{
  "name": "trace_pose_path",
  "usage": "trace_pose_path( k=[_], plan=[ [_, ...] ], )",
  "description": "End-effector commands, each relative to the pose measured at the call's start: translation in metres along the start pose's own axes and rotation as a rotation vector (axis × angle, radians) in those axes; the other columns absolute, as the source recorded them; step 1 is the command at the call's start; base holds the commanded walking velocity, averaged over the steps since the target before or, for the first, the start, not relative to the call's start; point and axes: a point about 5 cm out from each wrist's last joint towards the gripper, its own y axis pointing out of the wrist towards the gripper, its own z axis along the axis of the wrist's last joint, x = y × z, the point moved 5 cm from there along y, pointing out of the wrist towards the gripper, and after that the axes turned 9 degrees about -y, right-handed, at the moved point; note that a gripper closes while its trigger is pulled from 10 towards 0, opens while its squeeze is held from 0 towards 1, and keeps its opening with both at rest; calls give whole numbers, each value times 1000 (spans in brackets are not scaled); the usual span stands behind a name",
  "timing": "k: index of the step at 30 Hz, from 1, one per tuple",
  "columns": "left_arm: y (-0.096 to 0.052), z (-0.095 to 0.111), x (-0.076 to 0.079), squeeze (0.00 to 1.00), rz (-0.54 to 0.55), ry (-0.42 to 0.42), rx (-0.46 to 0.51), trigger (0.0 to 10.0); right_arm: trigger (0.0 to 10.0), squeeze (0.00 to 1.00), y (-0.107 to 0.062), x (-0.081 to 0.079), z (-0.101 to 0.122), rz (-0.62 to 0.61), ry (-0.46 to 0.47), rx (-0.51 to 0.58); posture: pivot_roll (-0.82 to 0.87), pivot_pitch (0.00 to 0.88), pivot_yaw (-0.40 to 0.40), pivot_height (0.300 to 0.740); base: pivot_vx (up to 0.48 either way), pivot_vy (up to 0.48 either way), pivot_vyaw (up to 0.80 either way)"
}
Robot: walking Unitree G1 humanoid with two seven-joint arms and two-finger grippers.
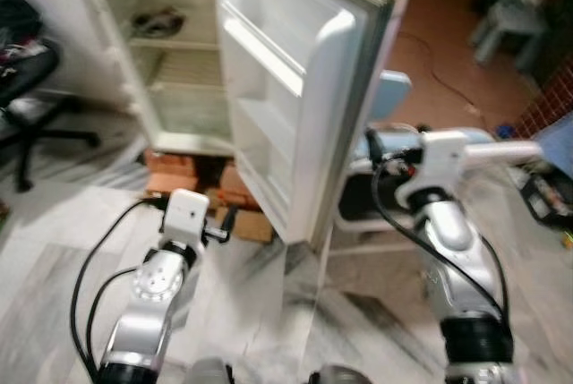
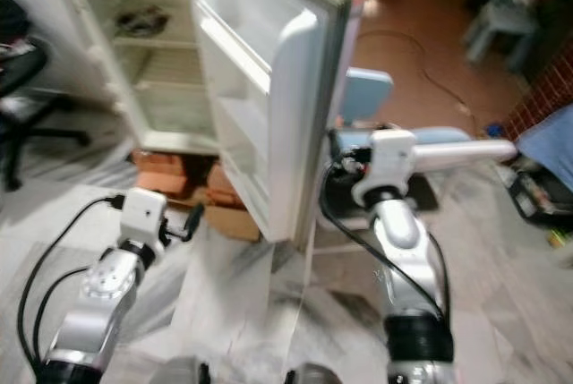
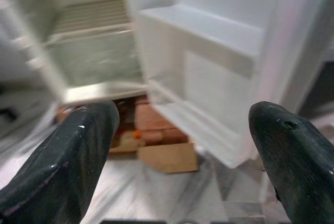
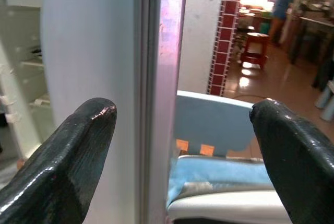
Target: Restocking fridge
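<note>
Head views: the fridge (image 1: 179, 71) stood open ahead and to my left, its door (image 1: 295, 89) swung out toward me with the free edge running upright between my two arms. My right gripper (image 1: 372, 147) sat just beside that edge at mid-height, the nearer arm to it. My left gripper (image 1: 224, 223) hung lower, facing the door's inner shelves.

Left wrist view: my left gripper (image 3: 180, 161) was spread wide and held nothing; the door shelf (image 3: 209, 31) lay ahead, apart from the fingers.

Right wrist view: my right gripper (image 4: 182, 156) was spread wide and empty, the door edge (image 4: 156, 78) standing upright between the fingers, untouched as far as I could judge. No stock item was in hand.
</note>
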Motion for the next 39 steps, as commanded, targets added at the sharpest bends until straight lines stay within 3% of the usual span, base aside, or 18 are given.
trace_pose_path(
  k=[1,11,16,23,39],
  plan=[
    [-2,3,-11,0,29,0,9,10000,10000,0,6,-9,4,18,17,10,-1,44,-48,740,0,0,788],
    [-15,10,-22,0,79,-45,66,10000,10000,0,-12,-5,-10,4,2,-35,-6,45,-47,740,125,0,336],
    [-27,8,-27,0,96,-58,66,10000,10000,0,-37,-8,-19,-11,15,-71,-7,48,-49,740,405,0,0],
    [-28,6,-27,0,100,-75,61,10000,10000,0,-60,-6,-28,-33,-2,-117,-23,52,-51,740,406,0,0],
    [-28,1,-29,0,124,-90,26,10000,10000,0,-56,1,-24,-61,-10,-120,-19,52,-53,740,80,0,0]
  ],
)
